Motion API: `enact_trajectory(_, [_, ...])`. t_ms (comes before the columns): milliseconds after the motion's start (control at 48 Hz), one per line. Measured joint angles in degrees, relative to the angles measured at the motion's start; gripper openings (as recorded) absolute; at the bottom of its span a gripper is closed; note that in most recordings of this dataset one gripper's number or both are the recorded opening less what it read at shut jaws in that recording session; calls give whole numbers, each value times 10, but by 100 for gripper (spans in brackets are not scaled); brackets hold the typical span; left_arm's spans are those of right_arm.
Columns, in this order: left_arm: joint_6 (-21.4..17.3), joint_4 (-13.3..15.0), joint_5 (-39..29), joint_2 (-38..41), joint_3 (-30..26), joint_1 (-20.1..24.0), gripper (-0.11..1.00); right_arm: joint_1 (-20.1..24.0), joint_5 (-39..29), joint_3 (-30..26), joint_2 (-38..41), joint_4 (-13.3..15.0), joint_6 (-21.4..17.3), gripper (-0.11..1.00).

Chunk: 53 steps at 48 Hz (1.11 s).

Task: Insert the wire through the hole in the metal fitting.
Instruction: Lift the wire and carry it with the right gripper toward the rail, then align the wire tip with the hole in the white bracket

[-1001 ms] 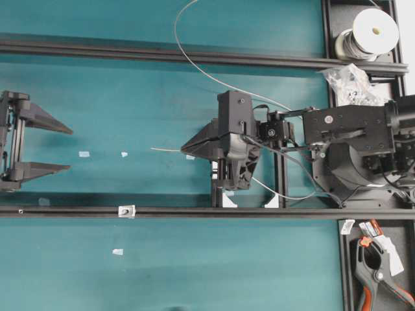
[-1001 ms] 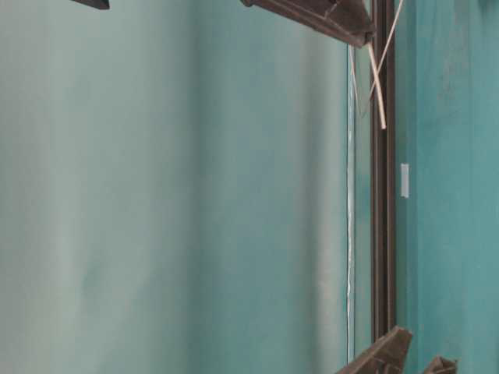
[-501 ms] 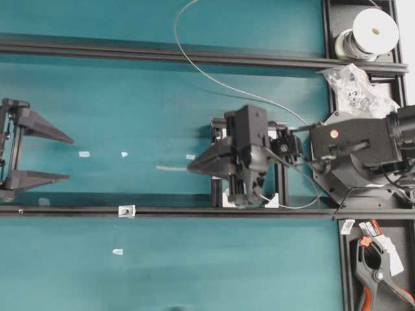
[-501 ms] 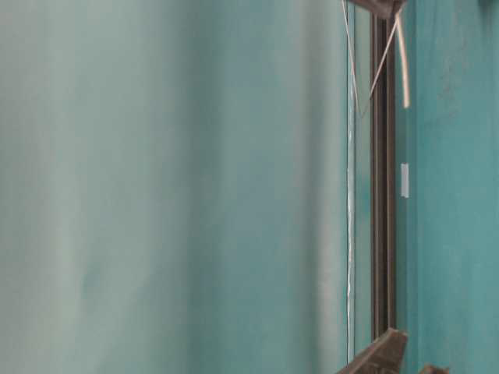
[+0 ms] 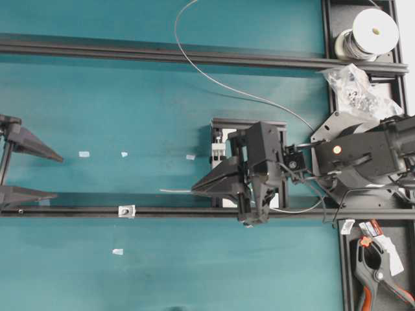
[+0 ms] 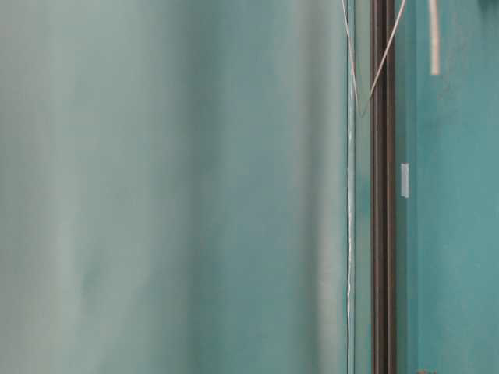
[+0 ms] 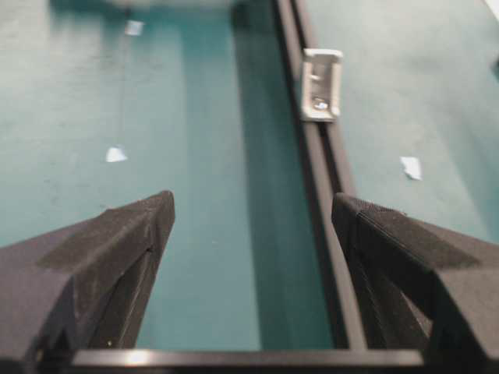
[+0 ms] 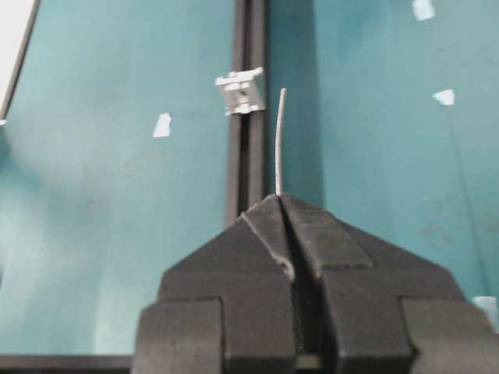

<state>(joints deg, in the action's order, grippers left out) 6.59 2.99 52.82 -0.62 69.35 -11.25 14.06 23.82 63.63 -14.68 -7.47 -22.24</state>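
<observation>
Teal covers the desk (image 5: 130,97), which is crossed left to right by two dark metal rails. At the far right corner a white spool (image 5: 375,29) holds coiled wire, and beside it lies a clear plastic bag (image 5: 353,84) of small parts whose kind cannot be made out. An orange-and-black clamp (image 5: 376,275) lies at the near right corner.

Off the spool side, the wire (image 5: 214,81) sweeps in a long silvery curve over the far rail and down to the right gripper (image 5: 194,190). That gripper is clenched on the wire near its end, with a short free tip sticking out to the left past the pointed fingers. Its arm reaches in from the right, level and low, with the fingers just on the far side of the near rail. In the right wrist view the tip rises slightly curved from between the closed fingers (image 8: 265,222).

On the near rail, left of the wire tip and apart from it, sits the metal fitting (image 5: 126,210), small and shiny. Its hole shows only as a small dark spot.

At the left edge the left gripper (image 5: 58,175) is released, jaws spread wide, holding nothing and pointing right toward the fitting. Open teal surface lies between the two grippers, dotted with white tape scraps (image 5: 83,154).
</observation>
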Motion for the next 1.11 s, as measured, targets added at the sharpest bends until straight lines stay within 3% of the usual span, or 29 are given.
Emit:
enact_trajectory(146, [1, 0, 11, 13, -1, -16, 85, 18, 55, 1, 42, -25, 8, -1])
enact_trajectory(250, [4, 1, 27, 33, -5, -23, 85, 47, 120, 4, 79, -62, 21, -1])
enact_trajectory(375, [7, 1, 54, 59, -11, -25, 85, 88, 182, 7, 115, -132, 54, -1])
enact_trajectory(542, [7, 1, 80, 91, -22, -30, 85, 150, 216, 4, 142, -263, 127, -1])
enact_trajectory(667, [7, 1, 92, 111, -31, -36, 84, 186, 224, -4, 146, -321, 165, -1])
enact_trajectory(792, [8, 4, 109, 134, -38, -41, 84, 200, 225, -5, 149, -346, 171, -1])
enact_trajectory(1105, [26, 7, 149, 165, -47, -53, 84, 202, 227, -6, 161, -349, 173, -1])
